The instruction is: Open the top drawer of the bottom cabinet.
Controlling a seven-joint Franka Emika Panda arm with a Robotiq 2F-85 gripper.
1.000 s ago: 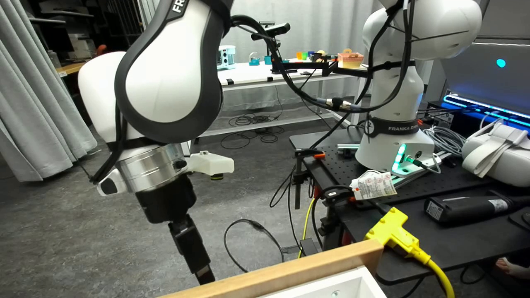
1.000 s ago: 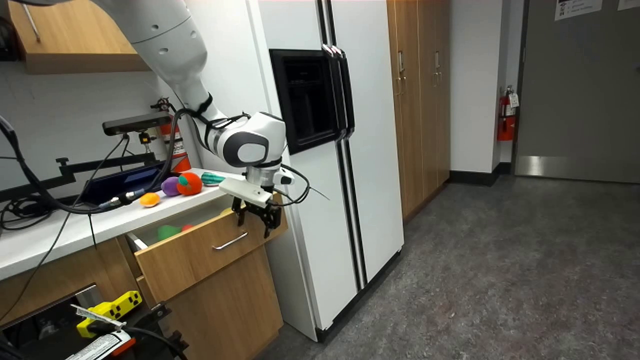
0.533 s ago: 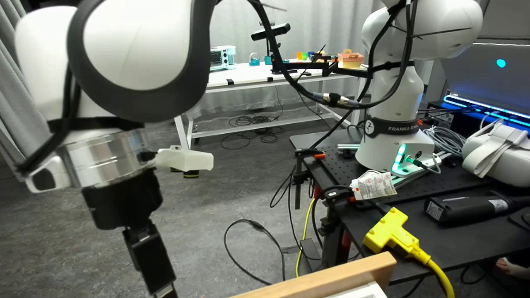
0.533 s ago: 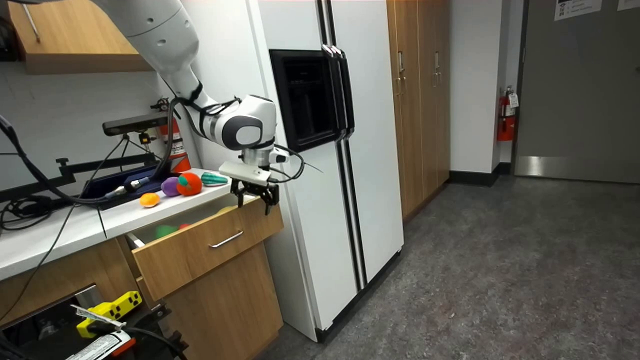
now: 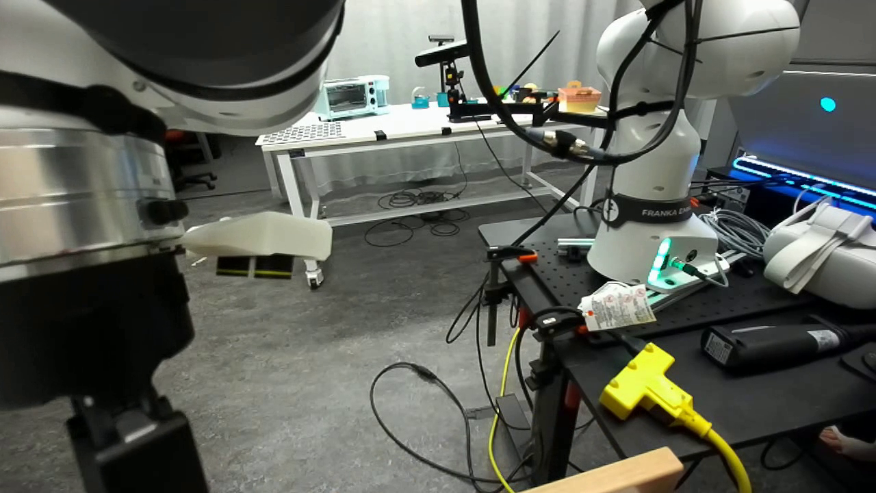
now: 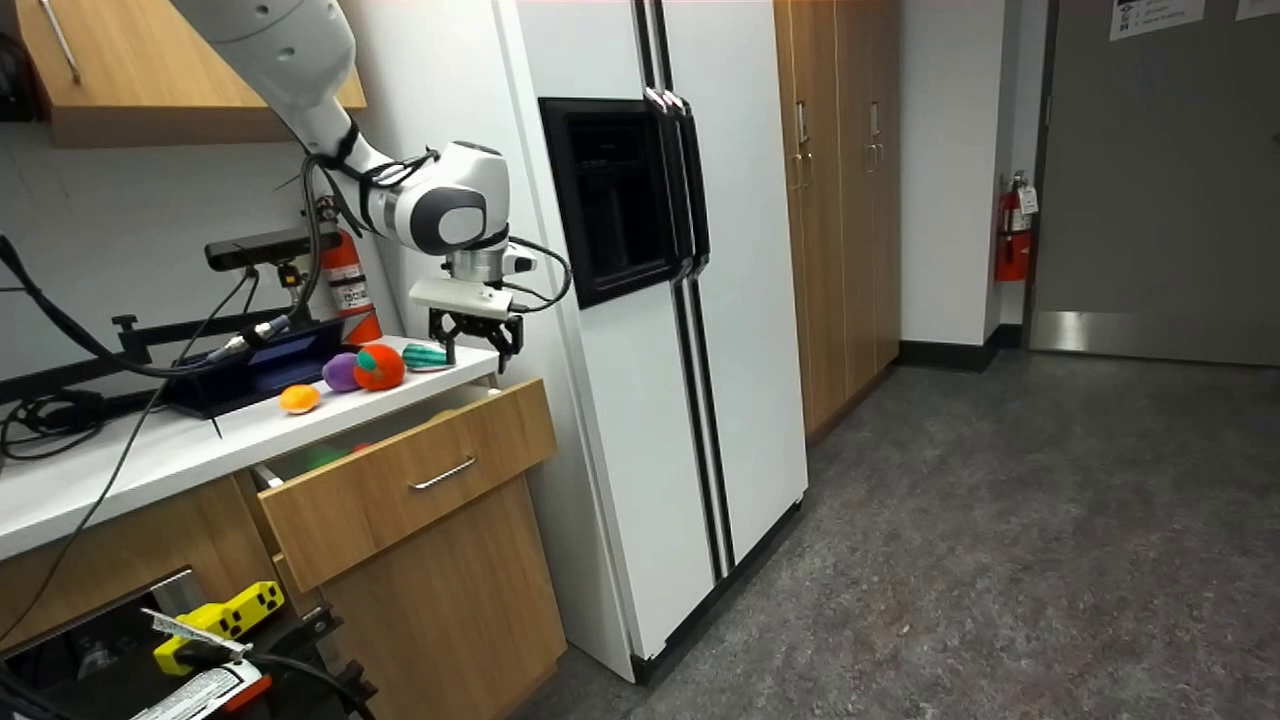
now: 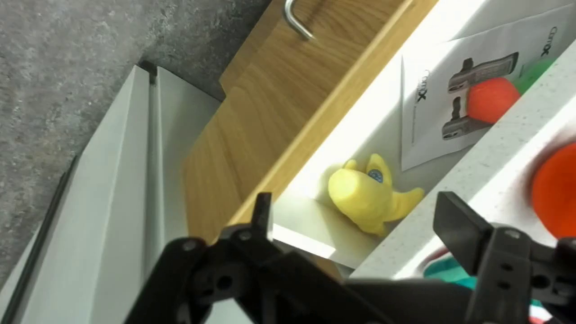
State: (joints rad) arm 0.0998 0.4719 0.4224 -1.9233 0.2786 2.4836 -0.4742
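1. The top drawer stands partly pulled out below a white countertop. Its front board is light-brown wood with visible grain and a paler top edge; its walls and floor are white inside.
2. In its left part lies a green object, partly hidden by the countertop in the wrist view; a red-orange object sits just beside it, over a printed sheet.
3. About midway along the front board runs a slim silvery handle.
4. In the right part a yellow plush toy with a round blue-grey patch lies on the drawer floor, near the sheet.
5. Above the drawer's right end hangs the gripper, its fingers spread wide apart; in the wrist view one shows against the front board's edge, the other against the countertop.
6. Rightmost, a white refrigerator stands beside the cabinet.
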